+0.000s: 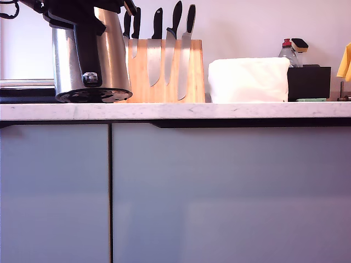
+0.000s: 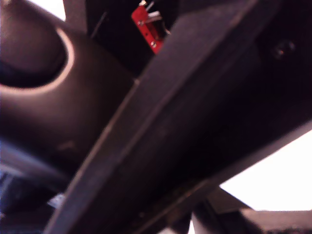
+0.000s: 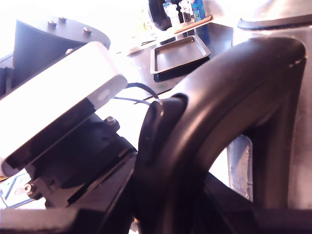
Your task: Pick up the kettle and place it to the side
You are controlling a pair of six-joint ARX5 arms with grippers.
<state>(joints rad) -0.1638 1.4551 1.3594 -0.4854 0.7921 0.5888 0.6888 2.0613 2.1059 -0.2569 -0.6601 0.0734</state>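
The kettle (image 1: 112, 55), brushed steel with a black loop handle (image 3: 243, 112), hangs tilted at the exterior view's left. Its round black base (image 1: 93, 96) is tipped up off the white counter (image 1: 175, 110). A black arm (image 1: 66, 16) reaches in from that view's top left onto the handle's top. In the second wrist view, a black finger (image 3: 155, 131) of the other arm presses against the handle, so my first gripper grips it. The first wrist view holds mostly a dark, blurred bar (image 2: 161, 146) up close. My second gripper sits right at the handle, with its jaws hidden.
A wooden knife block (image 1: 164, 71) with several black-handled knives stands just behind the kettle. To the exterior view's right of it are a white folded cloth (image 1: 248, 79), a black box (image 1: 309, 82) with a bottle, and something yellow (image 1: 345, 63). A metal tray (image 3: 180, 53) lies beyond the handle.
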